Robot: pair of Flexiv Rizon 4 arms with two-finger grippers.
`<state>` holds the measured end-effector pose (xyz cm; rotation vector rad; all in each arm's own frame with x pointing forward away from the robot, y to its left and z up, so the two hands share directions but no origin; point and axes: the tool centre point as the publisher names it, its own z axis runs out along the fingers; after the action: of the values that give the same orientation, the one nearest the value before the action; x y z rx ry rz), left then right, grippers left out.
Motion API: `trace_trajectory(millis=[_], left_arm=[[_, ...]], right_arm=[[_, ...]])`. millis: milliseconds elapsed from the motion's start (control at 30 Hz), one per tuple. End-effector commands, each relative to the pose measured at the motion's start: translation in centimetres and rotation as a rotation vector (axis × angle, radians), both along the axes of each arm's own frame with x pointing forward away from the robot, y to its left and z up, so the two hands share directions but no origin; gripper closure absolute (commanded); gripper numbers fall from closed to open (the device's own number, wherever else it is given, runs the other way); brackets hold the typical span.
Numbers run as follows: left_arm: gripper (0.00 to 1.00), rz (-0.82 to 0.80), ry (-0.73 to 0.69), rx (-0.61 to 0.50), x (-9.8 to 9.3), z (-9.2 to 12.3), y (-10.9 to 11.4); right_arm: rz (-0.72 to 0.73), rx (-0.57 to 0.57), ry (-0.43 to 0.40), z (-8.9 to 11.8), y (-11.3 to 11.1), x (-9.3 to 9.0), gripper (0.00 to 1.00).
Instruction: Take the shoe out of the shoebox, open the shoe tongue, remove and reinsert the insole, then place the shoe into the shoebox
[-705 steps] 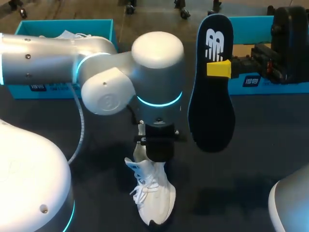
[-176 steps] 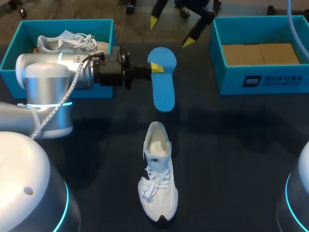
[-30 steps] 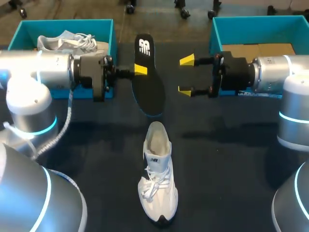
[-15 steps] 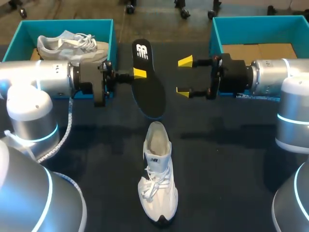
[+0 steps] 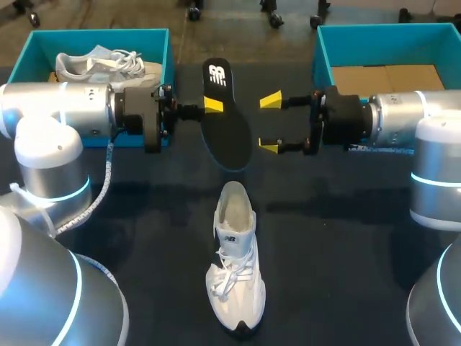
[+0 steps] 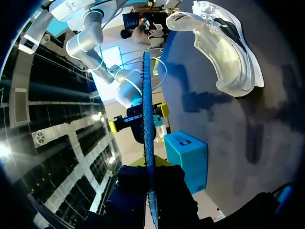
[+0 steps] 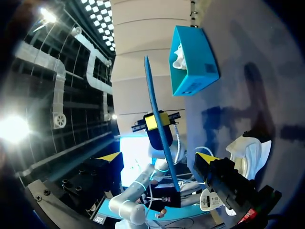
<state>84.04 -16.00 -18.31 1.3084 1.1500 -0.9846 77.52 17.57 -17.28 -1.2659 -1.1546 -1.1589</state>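
My left gripper [image 5: 212, 106] is shut on the edge of a black insole [image 5: 226, 122] with a blue underside, held in the air between the two boxes. In the left wrist view the insole [image 6: 147, 114] shows edge-on, rising from my gripper [image 6: 150, 164]. My right gripper [image 5: 270, 123] stands open just right of the insole, one yellow tip above the other, not touching it. From the right wrist the insole [image 7: 159, 124] stands ahead of the open fingers [image 7: 112, 156]. The white shoe [image 5: 234, 259] lies on the table below, heel toward the insole.
A teal shoebox [image 5: 157, 40] at the back left holds a second pale shoe [image 5: 101, 61]. The teal shoebox [image 5: 338, 122] at the back right holds cardboard. The dark tabletop [image 5: 338, 238] spreads around the white shoe.
My right gripper has moved left and a little lower, closer to the insole, still open. The left gripper has nudged the insole slightly to the right.
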Motion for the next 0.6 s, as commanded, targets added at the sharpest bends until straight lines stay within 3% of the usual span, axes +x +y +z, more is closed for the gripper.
trace_trajectory(millis=[33, 233, 600], left_arm=[[1.00, -0.011, 0.010, 0.008, 1.0, -0.5, -1.0], [1.00, -0.037, 0.010, 0.029, 0.9, -0.3, -1.4], [1.00, -0.030, 0.001, 0.033, 0.9, -0.3, -1.4]], right_arm=[[0.003, -0.002, -0.010, -0.2, 1.1, 0.4, 0.00], [0.053, -0.024, -0.020, -0.4, 2.2, -0.1, 0.00], [0.068, -0.020, -0.014, -0.5, 2.2, 0.2, 0.00]])
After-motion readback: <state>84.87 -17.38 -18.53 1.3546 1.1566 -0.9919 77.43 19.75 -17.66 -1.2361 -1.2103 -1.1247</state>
